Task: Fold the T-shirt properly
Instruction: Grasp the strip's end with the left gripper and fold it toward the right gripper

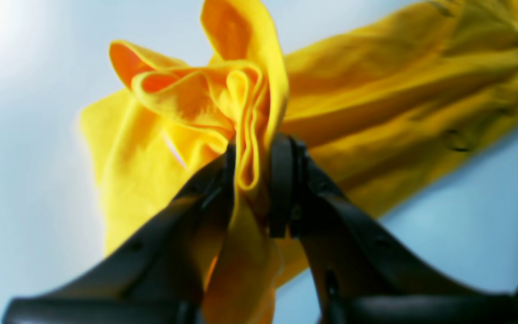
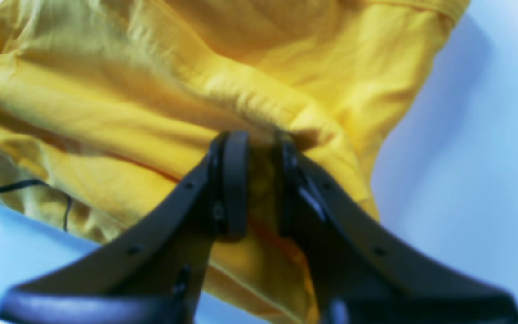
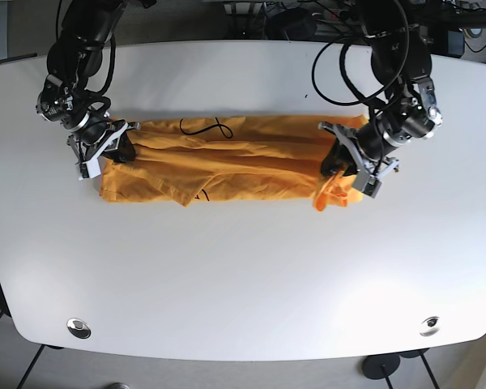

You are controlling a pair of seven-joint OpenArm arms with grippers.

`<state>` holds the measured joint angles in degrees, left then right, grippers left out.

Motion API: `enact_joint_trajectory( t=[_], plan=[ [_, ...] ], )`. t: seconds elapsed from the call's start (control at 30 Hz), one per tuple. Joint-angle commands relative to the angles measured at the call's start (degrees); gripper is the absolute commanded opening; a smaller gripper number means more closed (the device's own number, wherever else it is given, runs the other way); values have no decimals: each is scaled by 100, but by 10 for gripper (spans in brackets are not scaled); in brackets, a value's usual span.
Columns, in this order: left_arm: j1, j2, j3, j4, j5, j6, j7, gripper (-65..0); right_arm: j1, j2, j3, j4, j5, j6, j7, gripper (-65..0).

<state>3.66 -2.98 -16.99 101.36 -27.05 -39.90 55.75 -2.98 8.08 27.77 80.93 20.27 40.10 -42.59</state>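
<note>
The yellow T-shirt [image 3: 227, 162] lies stretched in a long wrinkled band across the white table [image 3: 243, 275], with a black line print near its top edge. My left gripper [image 1: 253, 180], on the right in the base view [image 3: 346, 168], is shut on a bunched fold of the shirt [image 1: 241, 112] and holds that end slightly raised. My right gripper [image 2: 259, 180], at the shirt's other end in the base view [image 3: 117, 147], is shut on the fabric [image 2: 223, 90] there. The cloth lies wrinkled between the two grippers.
Black cables [image 3: 340, 73] loop from the arm over the table's far right part. Two round metal fittings [image 3: 78, 327] sit near the table's front corners. A chair base [image 3: 381, 366] shows below the front edge.
</note>
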Motion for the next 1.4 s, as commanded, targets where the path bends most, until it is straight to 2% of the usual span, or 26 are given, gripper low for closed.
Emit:
enact_joint_trajectory(
  t=[0.03,0.23,0.37,0.47,0.6,0.63,0.73,0.8,0.9,0.97,1.0,1.1,1.27,1.3,1.4],
  plan=[
    [-89,118,209,92,-113,232,-155,-615,13,32,5,44,-115,-10,-150,-556],
    [-116,549,640,-576,-122,425,-717,-615,13,32,5,44,-115,-10,-150,-556],
    [-291,558,886,-787,-122,882,-920,-612,13,32,5,44,-115,-10,-150,-556],
    [-397,558,1124,-919,-130,970,-955,-599,4,32,5,35,-115,-10,-150,-556],
    [-529,531,1563,-927,-122,979,-920,-479,4,32,-3,35,-115,-10,-159,-556],
    [-529,531,1616,-910,-122,1032,-920,-424,4,32,-3,44,-115,-10,-159,-556],
    [-608,549,1695,-875,-113,1797,-911,-314,4,32,-3,44,-106,-10,-194,-556],
    [-766,461,2170,-875,-113,2298,-911,-260,13,32,-3,35,-106,-10,-317,-556],
    [-1030,268,3031,-795,-122,2693,-911,-257,13,32,-3,44,-106,-10,-335,-556],
    [-1188,250,3418,-769,-139,2597,-911,-256,21,32,-12,26,-106,-10,-335,-556],
    [-1294,250,3576,-778,-148,2386,-911,-257,21,32,-12,35,-106,-10,-335,-556],
    [-1425,241,3524,-760,-139,2095,-920,-260,39,32,-12,105,-106,-10,-335,-556],
    [-1197,-75,2486,-259,-122,2069,-937,-262,39,-109,-12,589,201,-10,-335,-556],
    [-1100,-146,2328,-250,-122,2069,-946,-282,48,-118,-12,589,219,-10,-335,-556],
    [-749,-365,1871,-286,-122,2078,-946,-512,48,-126,-12,589,237,-10,-335,-556]
  ],
)
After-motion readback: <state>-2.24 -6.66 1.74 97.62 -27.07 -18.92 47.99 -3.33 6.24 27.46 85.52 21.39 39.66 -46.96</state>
